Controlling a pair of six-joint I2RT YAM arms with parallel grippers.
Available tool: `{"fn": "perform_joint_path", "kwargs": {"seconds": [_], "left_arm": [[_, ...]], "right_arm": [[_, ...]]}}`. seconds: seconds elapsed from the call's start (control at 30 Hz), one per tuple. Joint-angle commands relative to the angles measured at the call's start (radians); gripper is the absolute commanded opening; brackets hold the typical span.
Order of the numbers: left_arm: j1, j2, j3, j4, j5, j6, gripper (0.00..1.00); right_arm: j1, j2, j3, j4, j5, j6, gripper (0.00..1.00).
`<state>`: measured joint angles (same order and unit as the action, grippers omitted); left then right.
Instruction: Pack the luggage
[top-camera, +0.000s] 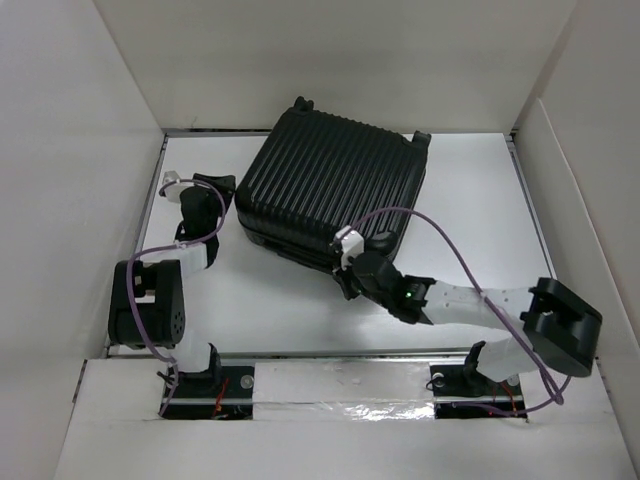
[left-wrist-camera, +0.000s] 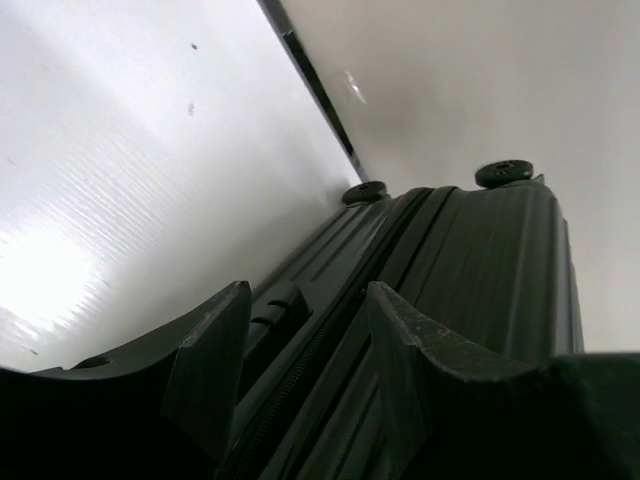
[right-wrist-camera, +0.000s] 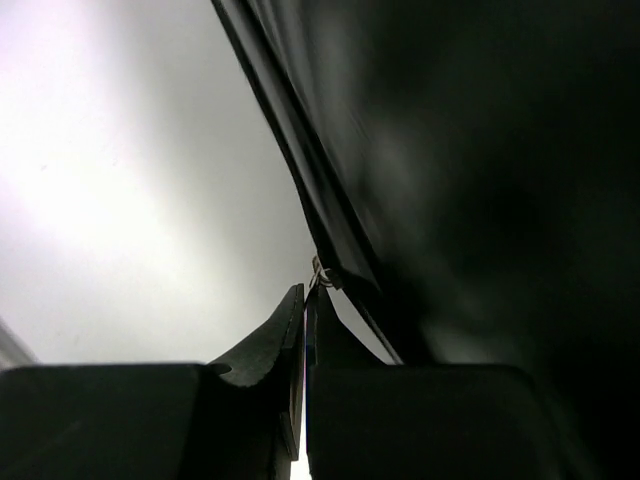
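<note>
The luggage (top-camera: 330, 185), a black ribbed suitcase, lies flat and closed on the white table, turned at an angle. My right gripper (top-camera: 348, 264) is at its near edge. In the right wrist view that gripper (right-wrist-camera: 305, 297) is shut on a thin zipper pull, whose small metal ring (right-wrist-camera: 320, 272) joins it to the luggage's edge (right-wrist-camera: 330, 215). My left gripper (top-camera: 228, 196) is at the luggage's left side. In the left wrist view this gripper (left-wrist-camera: 305, 325) is open, its jaws on either side of the zipper seam (left-wrist-camera: 330, 330). Whether they touch the shell I cannot tell.
Two small wheels (left-wrist-camera: 364, 192) (left-wrist-camera: 503, 172) stick out at the luggage's far end. White walls (top-camera: 80, 150) enclose the table on the left, back and right. A purple cable (top-camera: 450, 245) loops over the right arm.
</note>
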<state>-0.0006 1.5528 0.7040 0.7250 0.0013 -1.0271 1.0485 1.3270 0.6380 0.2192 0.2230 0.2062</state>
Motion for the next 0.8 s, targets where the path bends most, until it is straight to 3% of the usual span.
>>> {"fn": "perform_joint_path", "kwargs": {"seconds": [0.0, 0.33, 0.43, 0.57, 0.6, 0.63, 0.73, 0.77], "left_arm": [[-0.206, -0.026, -0.115, -0.030, 0.183, 0.101, 0.46], [-0.311, -0.152, -0.356, 0.129, 0.246, 0.133, 0.43], [-0.352, -0.198, -0.415, 0.145, 0.218, 0.119, 0.43], [-0.365, -0.290, -0.475, 0.134, 0.181, 0.105, 0.43], [-0.365, -0.302, -0.475, 0.117, 0.168, 0.120, 0.43], [-0.365, -0.312, -0.474, 0.102, 0.148, 0.127, 0.44], [-0.355, -0.332, -0.462, 0.073, 0.144, 0.140, 0.44], [-0.343, -0.332, -0.460, 0.074, 0.147, 0.140, 0.44]], "right_arm": [[0.059, 0.113, 0.219, 0.132, -0.166, -0.016, 0.00], [0.212, 0.506, 0.786, 0.023, -0.402, -0.108, 0.00], [0.237, 0.537, 0.815, 0.055, -0.438, -0.105, 0.00], [0.237, 0.451, 0.682, 0.069, -0.429, -0.087, 0.00], [0.237, 0.414, 0.642, 0.071, -0.416, -0.087, 0.04], [0.237, 0.337, 0.603, 0.063, -0.392, -0.088, 0.25], [0.237, 0.212, 0.514, -0.073, -0.285, -0.113, 0.64], [0.216, 0.114, 0.494, -0.108, -0.251, -0.117, 0.69]]}}
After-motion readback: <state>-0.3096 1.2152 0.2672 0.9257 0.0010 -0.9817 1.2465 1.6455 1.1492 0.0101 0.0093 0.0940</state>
